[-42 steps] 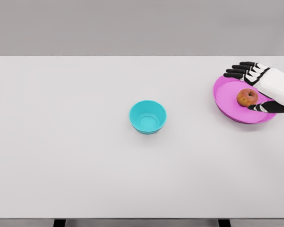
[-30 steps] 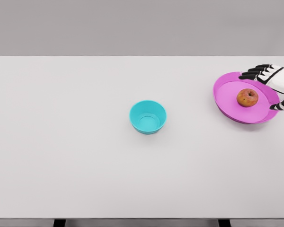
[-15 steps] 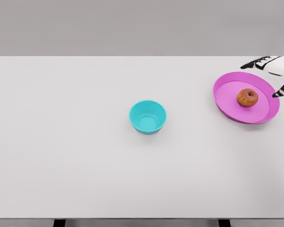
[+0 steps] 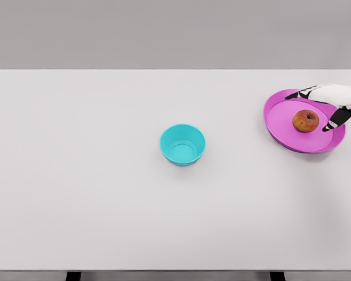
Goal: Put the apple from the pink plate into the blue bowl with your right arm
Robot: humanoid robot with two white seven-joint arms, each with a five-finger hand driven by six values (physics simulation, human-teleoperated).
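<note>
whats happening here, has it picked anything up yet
Not yet. The robot's right hand reaches in from the right edge over the pink plate, fingers spread around the apple without clearly gripping it. The apple sits on the plate. The blue bowl stands empty near the middle of the white table. The left arm is out of view.

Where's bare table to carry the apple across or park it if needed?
Bare table lies everywhere left of and in front of the blue bowl, and between bowl and pink plate. Crowded only at the plate: the apple with the open right hand over it.
</note>
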